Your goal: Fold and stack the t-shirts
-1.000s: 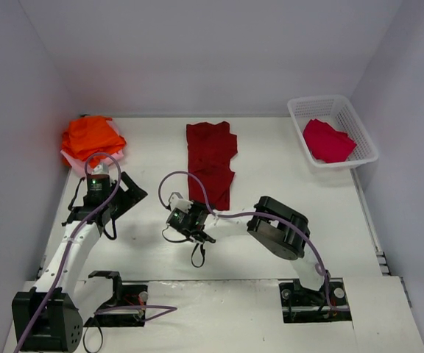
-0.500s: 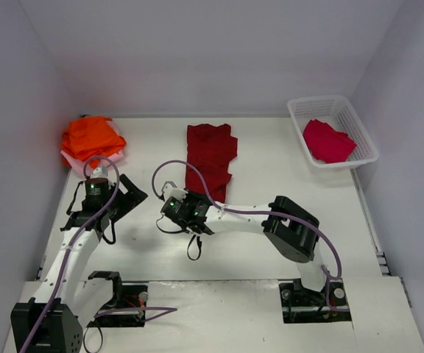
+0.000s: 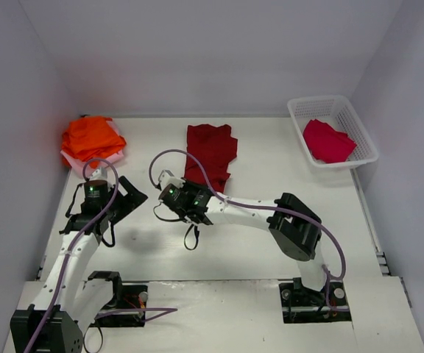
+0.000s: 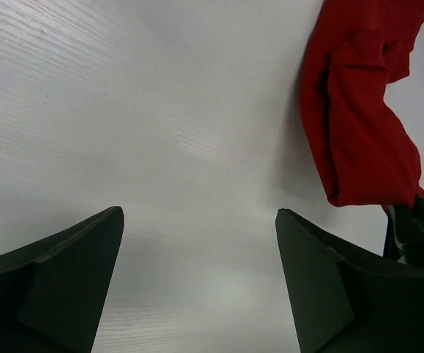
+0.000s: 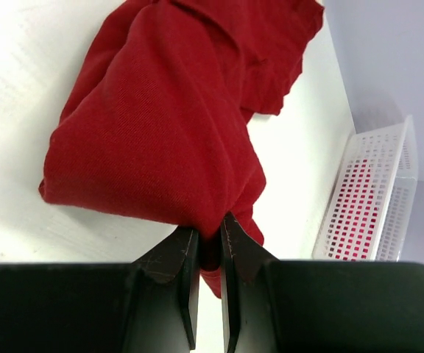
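right jaws pinch near hem of dark red t-shirt (image 5: 160, 140). left jaws spread wide — over tabletop (image 4: 124, 110) left of it; basket (image 5: 359, 198) right of it.

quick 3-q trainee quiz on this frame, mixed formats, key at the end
1. True or false: the left gripper is holding cloth.
2. What lies in the white basket? A: a blue towel. B: a crimson t-shirt. C: nothing.
3. Fill in: the dark red t-shirt is pinched at its near end by the ____ gripper.

Key
1. False: its fingers are apart over bare table.
2. B
3. right: the right gripper has its fingers shut on a fold of the cloth.
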